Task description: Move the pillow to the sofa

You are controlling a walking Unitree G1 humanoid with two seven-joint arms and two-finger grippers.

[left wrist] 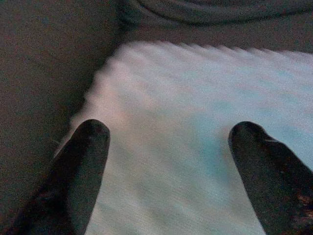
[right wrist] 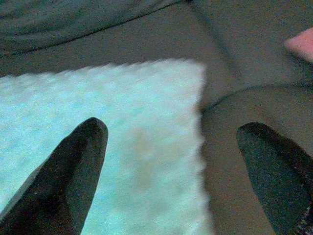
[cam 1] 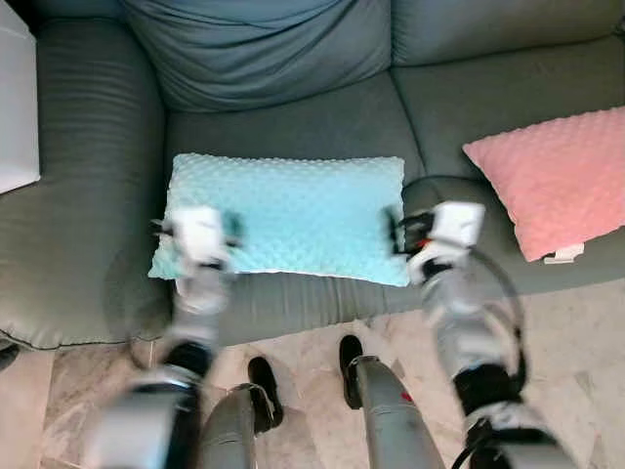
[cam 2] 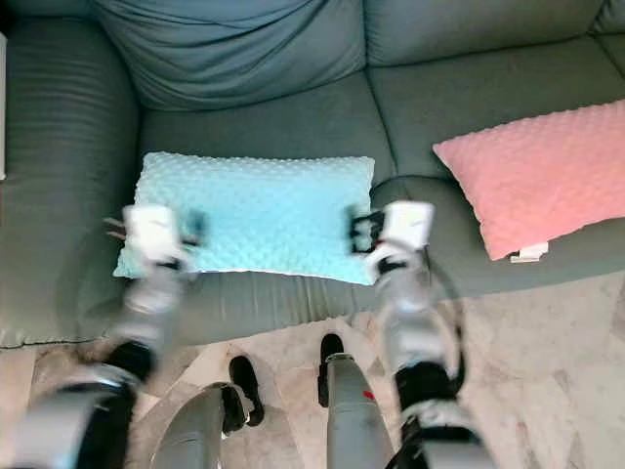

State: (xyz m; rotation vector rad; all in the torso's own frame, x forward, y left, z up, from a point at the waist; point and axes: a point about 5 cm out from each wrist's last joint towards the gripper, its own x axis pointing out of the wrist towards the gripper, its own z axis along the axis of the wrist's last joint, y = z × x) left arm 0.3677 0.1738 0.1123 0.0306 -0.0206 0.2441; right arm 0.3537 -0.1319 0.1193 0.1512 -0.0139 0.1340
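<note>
The teal pillow (cam 1: 288, 215) is lying flat on the grey sofa (cam 1: 322, 122), on the seat cushion next to the armrest, long side toward the front edge. The left tool (left wrist: 168, 142) is spread wide over the pillow's armrest-side end, both black fingers (left wrist: 83, 161) apart and nothing between them. The right tool (right wrist: 171, 147) is just as wide, straddling the pillow's other end, one finger over the pillow and one over bare sofa. A pink pillow (cam 1: 552, 176) sits on the next seat cushion, well apart from the teal one.
</note>
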